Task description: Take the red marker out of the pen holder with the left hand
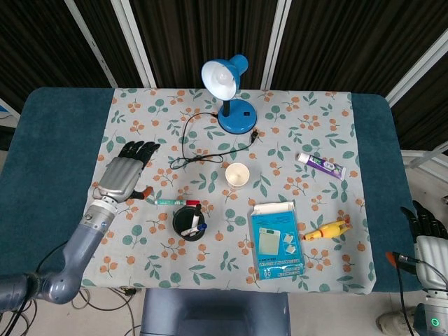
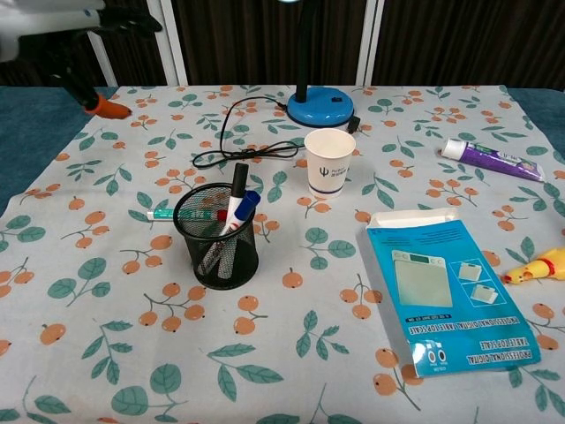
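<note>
The red marker (image 1: pixel 172 201) lay flat on the tablecloth (image 1: pixel 294 133), just left of the pen holder (image 1: pixel 189 222) and reaching behind it. Your left hand (image 1: pixel 122 175) hovered left of it, fingers spread, holding nothing. Your right hand (image 1: pixel 427 227) sat at the right edge; I couldn't tell its state.

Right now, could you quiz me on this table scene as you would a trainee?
1. True or false: the red marker lies on the tablecloth beside the pen holder.
2. What does the left hand hold? A) marker B) cup C) nothing
3. What colour is the lamp?

Key: 1 true; 2 C; 3 blue.
</note>
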`<act>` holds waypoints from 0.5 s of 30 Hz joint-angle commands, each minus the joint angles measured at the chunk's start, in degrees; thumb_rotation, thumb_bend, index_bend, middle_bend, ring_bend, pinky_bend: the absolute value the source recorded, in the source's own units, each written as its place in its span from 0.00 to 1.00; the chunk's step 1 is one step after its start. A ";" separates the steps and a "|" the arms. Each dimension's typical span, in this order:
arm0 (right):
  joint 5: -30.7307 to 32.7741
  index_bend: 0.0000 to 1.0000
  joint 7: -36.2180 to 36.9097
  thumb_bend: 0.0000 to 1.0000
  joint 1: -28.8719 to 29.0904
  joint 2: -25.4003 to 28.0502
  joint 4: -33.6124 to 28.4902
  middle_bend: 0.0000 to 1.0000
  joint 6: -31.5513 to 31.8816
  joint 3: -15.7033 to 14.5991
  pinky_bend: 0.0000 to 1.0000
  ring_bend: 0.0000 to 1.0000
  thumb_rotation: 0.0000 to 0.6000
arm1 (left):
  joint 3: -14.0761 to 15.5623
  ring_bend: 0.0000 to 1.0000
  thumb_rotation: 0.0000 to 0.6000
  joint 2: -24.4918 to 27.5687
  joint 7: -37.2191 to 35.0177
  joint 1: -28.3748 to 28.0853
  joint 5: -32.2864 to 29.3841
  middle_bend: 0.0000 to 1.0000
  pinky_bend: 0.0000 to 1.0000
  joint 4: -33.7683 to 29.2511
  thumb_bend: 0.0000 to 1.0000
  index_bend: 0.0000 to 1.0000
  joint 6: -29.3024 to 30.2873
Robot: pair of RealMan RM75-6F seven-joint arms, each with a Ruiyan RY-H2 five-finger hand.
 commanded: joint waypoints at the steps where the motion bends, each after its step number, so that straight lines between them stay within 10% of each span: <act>1: 0.00 0.14 -0.14 0.16 0.00 -0.05 0.05 0.05 0.06 0.02 0.18 0.10 1.00 | 5.09 0.00 1.00 5.07 8.19 6.72 2.33 0.04 0.00 -8.05 0.24 0.05 10.37; 15: -0.01 0.13 -0.35 0.16 -0.03 -0.14 0.17 0.05 0.44 0.24 0.18 0.10 1.00 | 16.51 0.00 1.00 2.45 -11.67 30.70 23.39 0.03 0.00 7.46 0.24 0.07 31.14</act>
